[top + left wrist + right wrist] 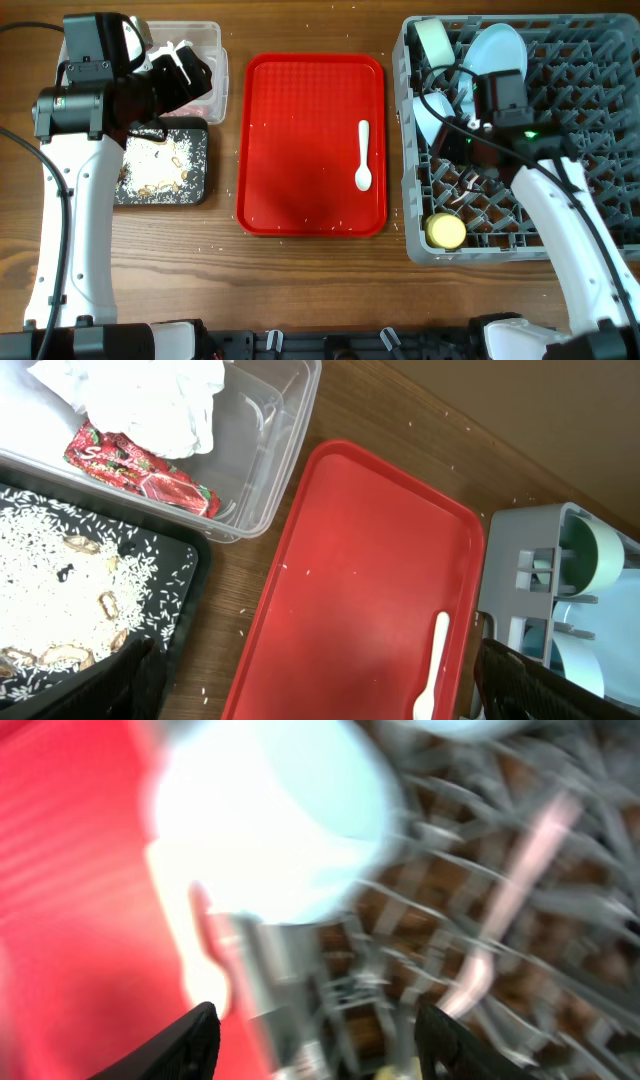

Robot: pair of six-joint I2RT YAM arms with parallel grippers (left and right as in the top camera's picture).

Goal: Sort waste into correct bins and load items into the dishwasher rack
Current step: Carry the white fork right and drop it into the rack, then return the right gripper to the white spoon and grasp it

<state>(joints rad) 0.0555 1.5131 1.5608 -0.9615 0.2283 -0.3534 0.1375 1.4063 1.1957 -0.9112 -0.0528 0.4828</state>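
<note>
Remaining item: the white spoon (363,155). It lies flat on the right half of the red tray (300,190), close to the tray's right rim. Its long axis runs parallel to that rim, with the bowl end toward the tray's near edge and the handle toward the far edge.

The right gripper (320,1045) hangs just past the tray's right rim, over the left columns of the dishwasher rack (600,240). My wrist view is badly blurred, but both fingers show at the bottom, spread with nothing between them. The spoon lies to this gripper's left. The forearm angles up from the near table edge toward the tray.

The left gripper (185,68) sits off the tray's far left corner, above the clear tub (215,60), jaws wide apart and empty.

Judgement: the right arm is clearly nearer. Its jaws would need to close across the handle, along the tray's width. The spoon is thin and flat on a slick tray, so I expect it may skate.
</note>
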